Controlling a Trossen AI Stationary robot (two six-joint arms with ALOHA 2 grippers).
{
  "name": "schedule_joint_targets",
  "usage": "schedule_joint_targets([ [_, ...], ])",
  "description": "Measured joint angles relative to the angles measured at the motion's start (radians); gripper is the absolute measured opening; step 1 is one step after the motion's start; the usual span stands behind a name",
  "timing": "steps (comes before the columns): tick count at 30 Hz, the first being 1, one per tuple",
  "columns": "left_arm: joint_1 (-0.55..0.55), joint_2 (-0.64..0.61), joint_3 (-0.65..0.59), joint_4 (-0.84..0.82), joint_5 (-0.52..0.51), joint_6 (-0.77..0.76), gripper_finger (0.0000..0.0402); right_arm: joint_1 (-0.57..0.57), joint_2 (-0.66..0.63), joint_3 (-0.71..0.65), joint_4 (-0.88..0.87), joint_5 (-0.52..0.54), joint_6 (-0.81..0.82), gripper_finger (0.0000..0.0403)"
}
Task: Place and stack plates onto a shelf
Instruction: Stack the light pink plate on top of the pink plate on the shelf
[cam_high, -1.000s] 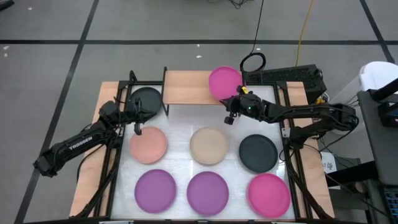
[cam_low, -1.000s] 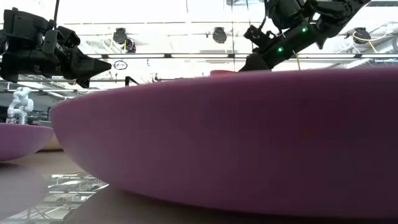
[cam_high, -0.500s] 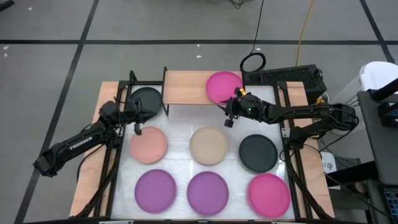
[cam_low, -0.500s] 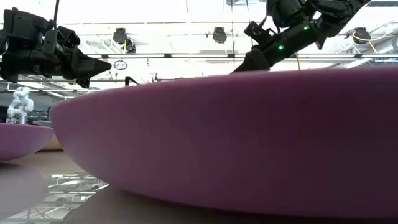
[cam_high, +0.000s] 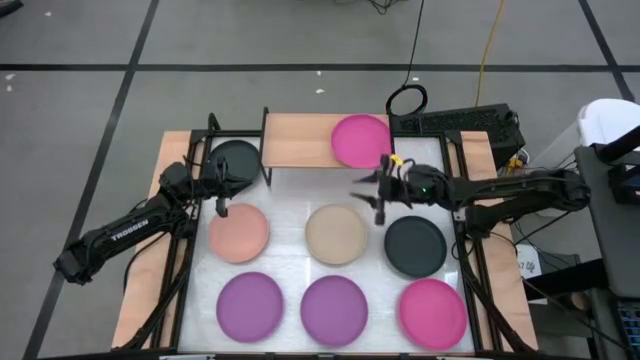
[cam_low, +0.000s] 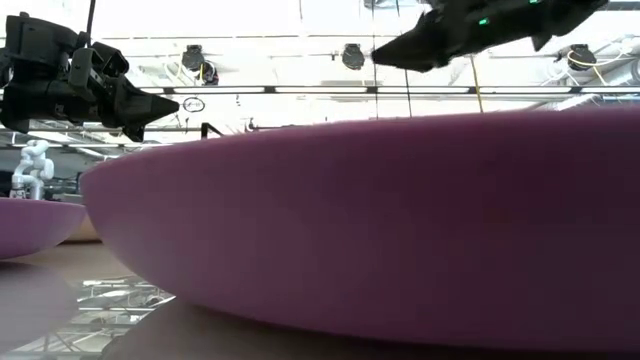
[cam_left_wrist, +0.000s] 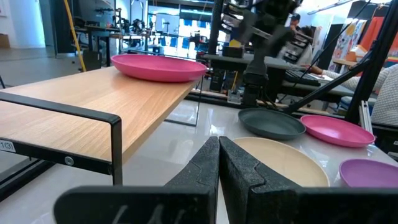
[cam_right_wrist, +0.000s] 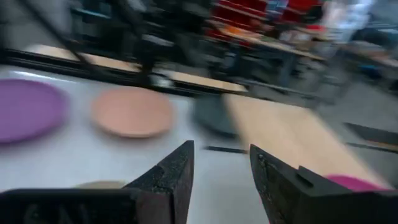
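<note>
A magenta plate (cam_high: 361, 140) lies flat on the right end of the light wood shelf (cam_high: 298, 140), as the left wrist view also shows the plate (cam_left_wrist: 158, 65). My right gripper (cam_high: 368, 196) hangs open just in front of the shelf, above the table between the beige plate (cam_high: 336, 233) and a black plate (cam_high: 415, 246); nothing is between its fingers (cam_right_wrist: 174, 177). My left gripper (cam_high: 220, 206) is shut and hovers over the near rim of the other black plate.
The other black plate (cam_high: 235, 160) lies left of the shelf. Along the near edge lie two purple plates (cam_high: 250, 305) (cam_high: 334, 308) and a second magenta plate (cam_high: 432, 312). The left half of the shelf top is bare. A keyboard (cam_high: 470, 122) sits behind the table.
My right gripper has opened and let go of the magenta plate, then drawn back from the shelf toward the table's near and right edges, rising. The plate has settled flat on the shelf's right end.
</note>
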Motion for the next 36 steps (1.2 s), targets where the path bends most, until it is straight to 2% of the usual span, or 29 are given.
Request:
schedule_joint_targets([
  [3,0.000,0.000,0.000,0.000,0.000,0.000,0.0012,0.063,-0.039,-0.058,0.011,0.000,0.036,0.0131],
  [8,0.000,0.000,0.000,0.000,0.000,0.000,0.0012,0.135,-0.061,-0.139,0.126,0.006,0.077,0.0128],
  [12,0.000,0.000,0.000,0.000,0.000,0.000,0.0012,0.170,-0.062,-0.165,0.186,0.055,0.096,0.0128],
  [17,0.000,0.000,0.000,0.000,0.000,0.000,0.0012,0.177,-0.062,-0.165,0.197,0.109,0.061,0.0128],
  [36,0.000,0.000,0.000,0.000,0.000,0.000,0.0012,0.177,-0.061,-0.165,0.202,0.111,0.056,0.0128],
])
